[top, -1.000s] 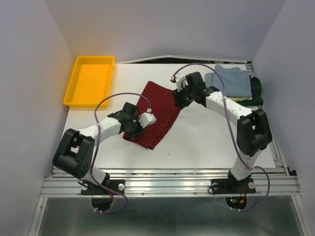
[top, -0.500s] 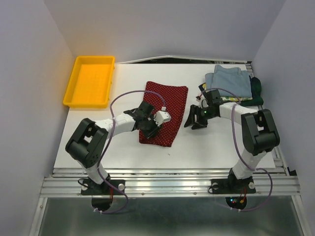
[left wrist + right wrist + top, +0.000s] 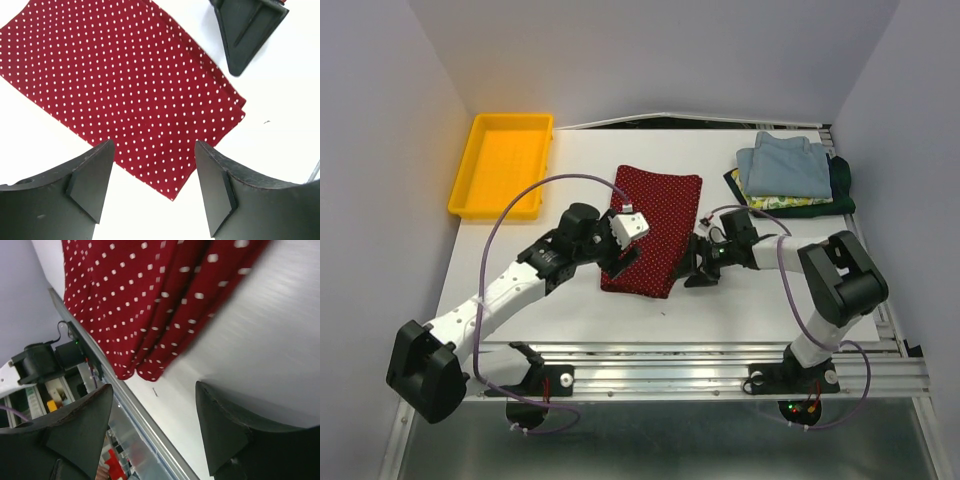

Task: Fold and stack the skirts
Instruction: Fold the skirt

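The dark red skirt (image 3: 658, 228) with tiny white dots lies folded flat in the middle of the table. My left gripper (image 3: 622, 262) hovers over its near left edge, open, with nothing between the fingers. In the left wrist view the skirt's (image 3: 125, 85) near corner shows between the left gripper's (image 3: 152, 145) spread jaws. My right gripper (image 3: 698, 264) sits low beside the skirt's right edge, open and empty. Its wrist view has the right gripper (image 3: 152, 390) over bare table, just off the skirt's (image 3: 145, 305) doubled edge. Folded light blue (image 3: 785, 165), yellow-green (image 3: 775, 201) and dark green (image 3: 842, 183) skirts lie stacked at the back right.
A yellow tray (image 3: 500, 165) stands at the back left. The table's near edge with its metal rail (image 3: 660, 352) runs close below the red skirt. White walls close in on both sides.
Both grippers let go of the red skirt, which now lies folded over. The left gripper opened wide and rose; the right one dropped to the table beside the skirt's right edge.
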